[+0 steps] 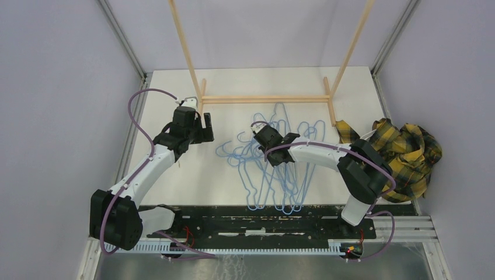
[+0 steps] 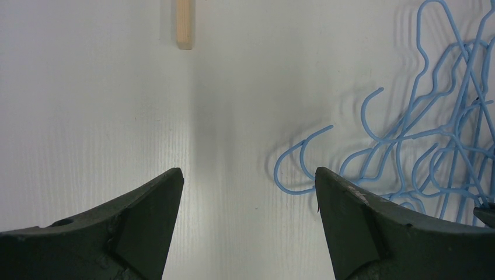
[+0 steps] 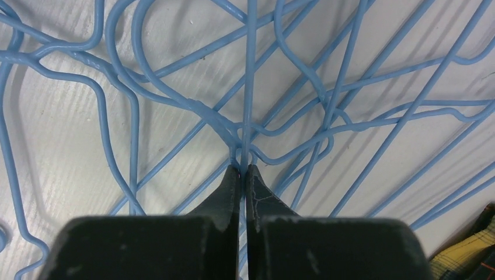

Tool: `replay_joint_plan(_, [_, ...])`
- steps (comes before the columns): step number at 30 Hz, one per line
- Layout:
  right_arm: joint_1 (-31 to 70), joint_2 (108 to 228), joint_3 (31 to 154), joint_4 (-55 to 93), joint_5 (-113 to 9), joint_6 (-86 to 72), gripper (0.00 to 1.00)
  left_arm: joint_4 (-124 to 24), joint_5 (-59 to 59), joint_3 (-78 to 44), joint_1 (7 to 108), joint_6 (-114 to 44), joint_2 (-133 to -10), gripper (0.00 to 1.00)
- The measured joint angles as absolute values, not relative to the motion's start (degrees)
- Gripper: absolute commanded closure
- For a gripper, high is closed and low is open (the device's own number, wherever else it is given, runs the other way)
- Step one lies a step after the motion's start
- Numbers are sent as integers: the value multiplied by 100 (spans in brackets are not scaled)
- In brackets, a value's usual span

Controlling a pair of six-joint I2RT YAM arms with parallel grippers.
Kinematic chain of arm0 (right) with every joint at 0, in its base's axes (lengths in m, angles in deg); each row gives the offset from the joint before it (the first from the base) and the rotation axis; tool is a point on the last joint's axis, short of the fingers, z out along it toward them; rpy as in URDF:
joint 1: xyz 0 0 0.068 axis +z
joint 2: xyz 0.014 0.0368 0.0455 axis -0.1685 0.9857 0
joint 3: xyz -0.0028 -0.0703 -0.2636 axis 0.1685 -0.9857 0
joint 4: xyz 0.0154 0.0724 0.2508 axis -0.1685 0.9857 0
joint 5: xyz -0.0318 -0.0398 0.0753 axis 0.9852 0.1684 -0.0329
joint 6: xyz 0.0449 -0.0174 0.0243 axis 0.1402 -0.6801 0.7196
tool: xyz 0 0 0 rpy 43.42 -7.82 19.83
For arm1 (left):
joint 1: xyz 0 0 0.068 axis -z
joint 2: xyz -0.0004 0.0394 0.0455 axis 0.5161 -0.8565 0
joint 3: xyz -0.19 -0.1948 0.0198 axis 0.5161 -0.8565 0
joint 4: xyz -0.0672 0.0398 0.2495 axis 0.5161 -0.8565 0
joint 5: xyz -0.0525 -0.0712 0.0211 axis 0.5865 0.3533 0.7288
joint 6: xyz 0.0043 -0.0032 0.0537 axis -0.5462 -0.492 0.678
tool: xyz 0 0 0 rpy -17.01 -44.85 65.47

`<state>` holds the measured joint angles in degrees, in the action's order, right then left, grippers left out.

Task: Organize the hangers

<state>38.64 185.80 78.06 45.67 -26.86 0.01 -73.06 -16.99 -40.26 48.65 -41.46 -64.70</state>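
Observation:
Several light-blue wire hangers (image 1: 279,166) lie tangled in a heap on the white table. My right gripper (image 1: 261,135) is over the middle of the heap, shut on one hanger wire (image 3: 250,87) that runs straight out between the fingertips (image 3: 243,169). My left gripper (image 1: 202,121) is open and empty, left of the heap, near the rack's left foot. In the left wrist view its gripper (image 2: 248,173) frames bare table, with hanger hooks (image 2: 303,157) just beside the right finger (image 2: 350,204).
A light wooden rack (image 1: 265,98) stands at the back, its poles rising out of view; one foot end (image 2: 184,23) shows ahead of the left gripper. A yellow-black plaid cloth (image 1: 405,153) is bunched at the right edge. Grey walls close in both sides.

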Motion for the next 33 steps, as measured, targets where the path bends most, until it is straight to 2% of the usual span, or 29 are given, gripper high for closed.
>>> replay_joint_plan(7, [3864, 18188, 7806, 4852, -2754, 6, 99, -7306, -1704, -4026, 4865, -4146, -6470, 10])
replay_joint_plan(17, [3857, 16910, 7810, 5195, -3215, -5, 99, -7306, -1699, -4024, 4865, -4146, -6487, 10])
replay_joint_plan(23, [3859, 17041, 7762, 4900, -4026, 21, 75, -7309, -1702, -4024, 4865, -4146, -6511, 10])
replay_joint_plan(30, [3864, 17500, 7535, 4589, -4186, 69, 49, -7311, -1702, -4024, 4865, -4146, -6511, 10])
replay_joint_plan(33, [3864, 17642, 7535, 4517, -4177, 58, 43, -7311, -1702, -4024, 4865, -4146, -6511, 10])
